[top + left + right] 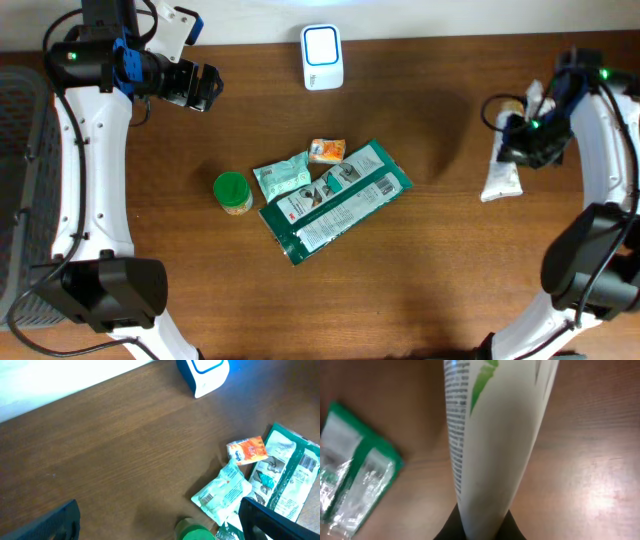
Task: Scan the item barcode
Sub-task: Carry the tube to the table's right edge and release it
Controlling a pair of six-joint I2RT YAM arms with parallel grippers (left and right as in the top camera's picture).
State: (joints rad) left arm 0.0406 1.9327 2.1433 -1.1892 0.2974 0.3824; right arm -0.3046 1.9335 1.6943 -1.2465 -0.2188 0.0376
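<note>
Tube (500, 180), gripped in the right hand (524, 142), is about to be set down at the right side of the table; left hand (203, 88) gapes open.

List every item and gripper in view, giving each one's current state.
left gripper, open, empty
right gripper, shut on white tube
white tube, held near its middle
barcode scanner, upright, window lit
green-lidded jar, upright, lid on
long green package, lying flat
pale green pouch, lying flat
orange sachet, lying flat

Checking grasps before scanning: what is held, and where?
Right gripper pinches the white plastic tube with green print near its middle; left gripper holds nothing.
</note>
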